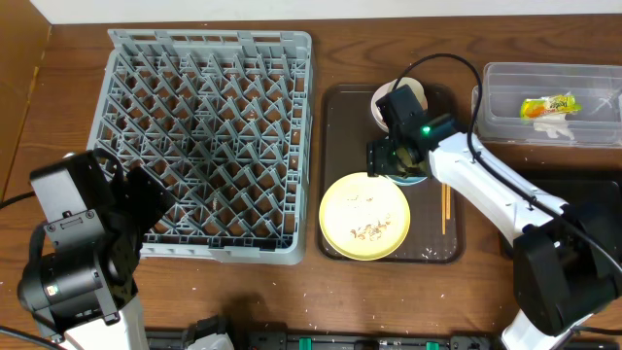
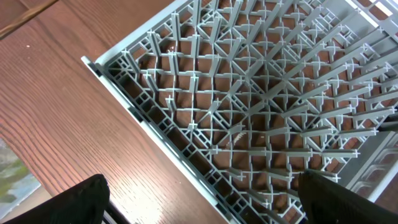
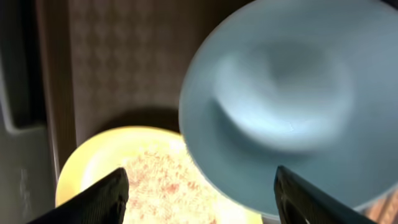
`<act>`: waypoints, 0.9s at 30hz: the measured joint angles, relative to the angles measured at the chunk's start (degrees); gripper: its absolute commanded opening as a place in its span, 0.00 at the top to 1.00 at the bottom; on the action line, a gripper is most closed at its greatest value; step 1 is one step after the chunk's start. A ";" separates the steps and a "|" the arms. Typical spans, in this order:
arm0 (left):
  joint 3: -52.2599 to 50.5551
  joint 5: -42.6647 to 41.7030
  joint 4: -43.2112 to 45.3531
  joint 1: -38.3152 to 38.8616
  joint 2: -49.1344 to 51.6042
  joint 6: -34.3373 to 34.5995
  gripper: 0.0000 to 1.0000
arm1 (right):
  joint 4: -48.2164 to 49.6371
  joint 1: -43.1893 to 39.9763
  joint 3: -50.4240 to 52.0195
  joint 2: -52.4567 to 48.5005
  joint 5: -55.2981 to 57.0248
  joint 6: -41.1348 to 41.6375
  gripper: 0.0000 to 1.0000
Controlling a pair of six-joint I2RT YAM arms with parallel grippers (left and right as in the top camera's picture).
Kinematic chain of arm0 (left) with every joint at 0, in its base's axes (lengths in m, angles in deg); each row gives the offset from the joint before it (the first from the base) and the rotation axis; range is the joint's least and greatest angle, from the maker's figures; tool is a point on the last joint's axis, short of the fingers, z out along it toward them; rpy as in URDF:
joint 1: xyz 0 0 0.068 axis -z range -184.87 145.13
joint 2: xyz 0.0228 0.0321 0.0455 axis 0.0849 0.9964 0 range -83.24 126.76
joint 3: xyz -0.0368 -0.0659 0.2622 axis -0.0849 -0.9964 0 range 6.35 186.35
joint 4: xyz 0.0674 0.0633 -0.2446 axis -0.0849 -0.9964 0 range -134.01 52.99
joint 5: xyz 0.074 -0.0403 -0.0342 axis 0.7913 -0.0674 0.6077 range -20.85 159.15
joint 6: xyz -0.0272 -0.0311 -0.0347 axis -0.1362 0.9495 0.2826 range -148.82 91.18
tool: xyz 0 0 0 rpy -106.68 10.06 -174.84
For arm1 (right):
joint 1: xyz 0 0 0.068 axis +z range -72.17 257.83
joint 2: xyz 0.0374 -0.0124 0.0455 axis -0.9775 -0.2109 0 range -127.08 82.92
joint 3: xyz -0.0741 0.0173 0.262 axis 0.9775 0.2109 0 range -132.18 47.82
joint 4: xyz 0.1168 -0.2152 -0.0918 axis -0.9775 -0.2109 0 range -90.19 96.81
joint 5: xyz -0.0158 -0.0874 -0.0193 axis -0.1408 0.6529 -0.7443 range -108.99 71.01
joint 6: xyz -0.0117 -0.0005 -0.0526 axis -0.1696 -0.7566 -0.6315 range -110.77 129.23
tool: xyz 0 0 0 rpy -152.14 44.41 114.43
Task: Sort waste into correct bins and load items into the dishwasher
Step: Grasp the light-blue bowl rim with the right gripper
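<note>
My right gripper point(image 1: 389, 160) hangs low over the dark brown tray point(image 1: 335, 126), its jaws wide apart. In the right wrist view that gripper point(image 3: 199, 199) has one finger over the pale yellow plate point(image 3: 124, 162) and the other over the blurred light blue bowl point(image 3: 292, 93), whose rim runs between them. From overhead only a sliver of the bowl point(image 1: 416, 178) shows under the wrist. The plate point(image 1: 364, 216) carries rice bits and crumbs point(image 1: 369, 231). Behind the wrist stands the cup point(image 1: 416, 89); chopsticks point(image 1: 446, 209) lie at the tray's right. My left gripper point(image 2: 202, 199) is open above the near corner of the grey rack point(image 2: 249, 93).
The rack point(image 1: 209, 146) fills the left half of the table. A clear container point(image 1: 496, 107) at the back right holds a yellow-orange snack wrapper point(image 1: 547, 107). A black bin point(image 1: 593, 194) lies at the right, partly under my right arm.
</note>
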 measured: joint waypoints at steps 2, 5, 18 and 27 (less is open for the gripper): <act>0.00 0.00 0.00 0.00 0.00 0.00 0.02 | -5.42 0.00 -3.89 -0.79 -0.70 -0.52 0.23; 0.00 0.00 -0.02 0.00 0.00 0.00 0.02 | -14.47 0.00 -13.66 -3.48 -1.42 -2.14 0.17; 0.00 0.00 0.00 0.00 0.00 0.00 0.02 | -24.41 0.24 -31.04 -20.46 -1.57 -4.15 0.28; 0.00 0.00 0.00 0.00 0.00 0.00 0.02 | -17.62 1.62 -26.08 -21.46 1.92 -0.50 0.47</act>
